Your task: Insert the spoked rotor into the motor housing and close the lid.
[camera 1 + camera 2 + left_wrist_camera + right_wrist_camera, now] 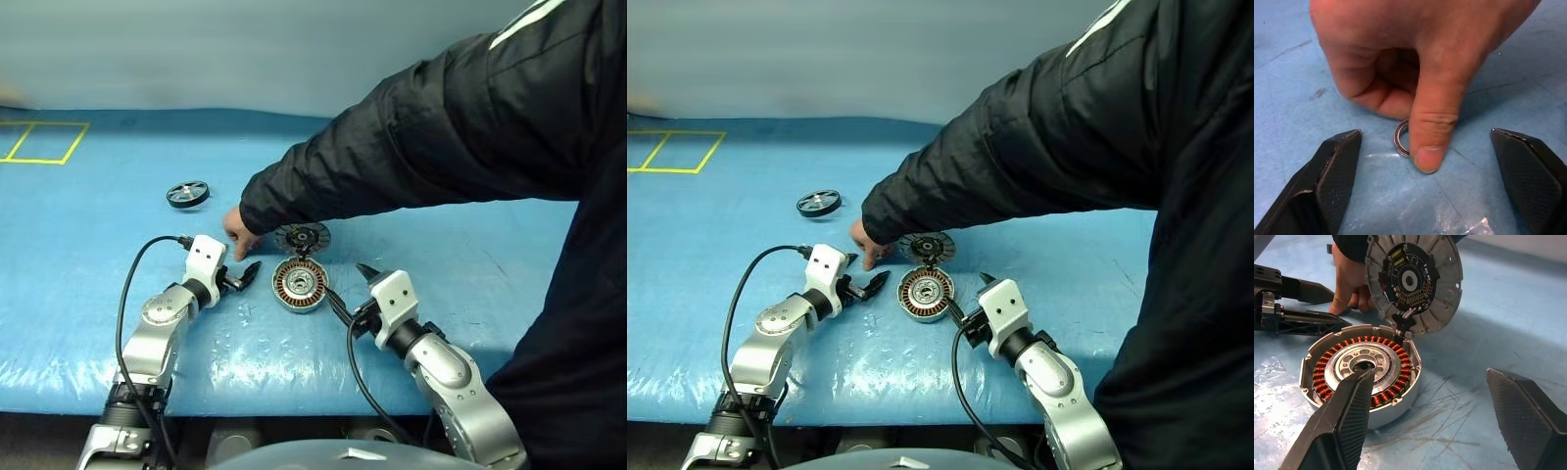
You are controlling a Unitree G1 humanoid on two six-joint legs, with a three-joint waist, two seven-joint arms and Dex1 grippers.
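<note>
The spoked rotor [188, 194] lies alone on the blue table, far back on the left. The motor housing [300, 284] sits in the middle with its coppery windings showing. Its lid [302, 238] stands open behind it, inner face up [1413, 281]. A person's hand [238, 235] reaches in from the right and presses a thumb on a tiny thin ring [1400, 138] just in front of my left gripper [1432, 161]. That gripper is open, with nothing between its fingers. My right gripper [1440, 426] is open too, just to the right of the housing [1361, 374].
The person's dark sleeve [421, 127] crosses the table from the right, above the lid, and their body fills the right side. Yellow tape lines [44, 142] mark the far left corner. A black cable [132, 284] loops beside my left arm.
</note>
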